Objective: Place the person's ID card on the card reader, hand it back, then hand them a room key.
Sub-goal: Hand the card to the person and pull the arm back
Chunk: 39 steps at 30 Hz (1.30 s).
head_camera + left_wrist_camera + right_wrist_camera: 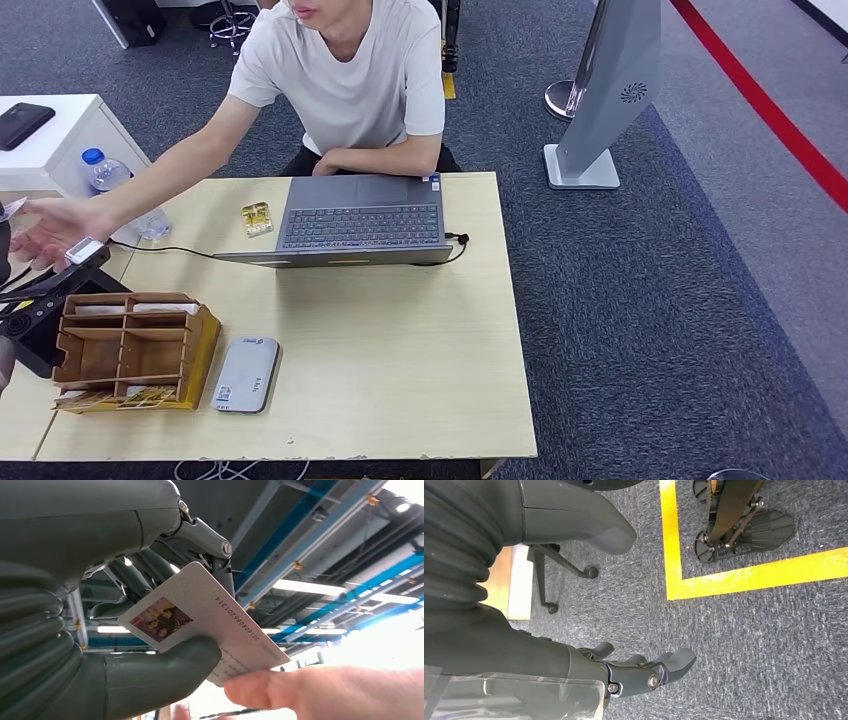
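Glossy flat ID card (210,625) in left hand (150,630)

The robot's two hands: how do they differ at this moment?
The left hand pinches the ID card between thumb and fingers; the right hand holds nothing, its fingers apart. The left hand is raised, with ceiling lights behind it, and a person's hand touches the card; the right hand hangs over the grey carpet. Both share grey ribbed covers and dark fingers.

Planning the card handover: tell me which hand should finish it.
Left. The left hand already pinches the ID card, and the person's fingers touch its far edge. The right hand hangs over the floor.
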Tool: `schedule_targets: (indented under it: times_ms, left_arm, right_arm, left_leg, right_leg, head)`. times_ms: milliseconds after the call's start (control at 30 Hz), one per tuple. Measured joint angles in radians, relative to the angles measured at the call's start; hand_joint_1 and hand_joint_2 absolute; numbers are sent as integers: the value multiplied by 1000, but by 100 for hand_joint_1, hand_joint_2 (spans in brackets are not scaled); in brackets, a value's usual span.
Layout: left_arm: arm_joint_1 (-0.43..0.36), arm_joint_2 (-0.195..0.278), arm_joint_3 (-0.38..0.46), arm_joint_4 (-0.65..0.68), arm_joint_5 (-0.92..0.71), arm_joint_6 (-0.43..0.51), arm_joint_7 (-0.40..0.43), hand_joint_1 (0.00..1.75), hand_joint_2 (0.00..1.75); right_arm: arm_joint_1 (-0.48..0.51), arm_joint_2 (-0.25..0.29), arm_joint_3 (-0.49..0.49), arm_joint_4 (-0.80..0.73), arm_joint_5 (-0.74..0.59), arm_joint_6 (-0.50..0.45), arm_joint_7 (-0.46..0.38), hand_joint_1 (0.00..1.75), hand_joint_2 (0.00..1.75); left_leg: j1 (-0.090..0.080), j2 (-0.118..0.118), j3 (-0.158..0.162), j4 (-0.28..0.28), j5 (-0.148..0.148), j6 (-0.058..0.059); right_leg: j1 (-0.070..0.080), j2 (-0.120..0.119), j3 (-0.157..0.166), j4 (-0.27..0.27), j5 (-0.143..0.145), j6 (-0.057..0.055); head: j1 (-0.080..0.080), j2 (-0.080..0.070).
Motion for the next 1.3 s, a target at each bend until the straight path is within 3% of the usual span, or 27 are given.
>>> schedule_targets:
  times_ms: [300,467,600,733,933,1300]
  left_arm:
    - [-34,-1,-65,81,0,12,11,175,175]
    - [-78,-8,-155,100,0,8,59,175,175]
    - [-120,-29,-257,104,0,-5,93,0,175]
    - [-136,-44,-319,104,1,-15,91,0,175]
    - [-127,-60,-330,101,2,34,57,0,175]
    - [23,-87,-311,-31,2,67,93,0,175]
  right_arm:
    - [0,0,0,0,7,0,-1,0,175]
    - [0,0,-1,0,15,1,-3,0,175]
    - [-3,0,-8,0,21,5,-4,0,175]
    - [-4,0,-14,0,24,5,-4,0,175]
    - [-3,0,-20,0,29,2,2,0,175]
    - [0,0,-39,0,32,0,5,0,175]
  left_leg:
    - [0,4,0,0,0,0]
    - [0,10,-1,0,0,0]
    - [0,10,-2,0,0,0]
    - [0,10,-2,0,-1,0]
    - [0,10,-2,0,-1,0]
    - [0,9,-2,0,-1,0]
  right_leg:
    - [0,4,-2,0,1,-1]
    - [0,10,-5,0,3,-2]
    - [0,10,-5,0,3,-2]
    - [0,10,-5,0,3,-2]
    - [0,9,-5,0,3,-2]
    - [0,9,-5,0,3,-2]
  head:
    - [0,0]
    - [0,0]
    - [0,0]
    - [0,0]
    - [0,0]
    - [0,0]
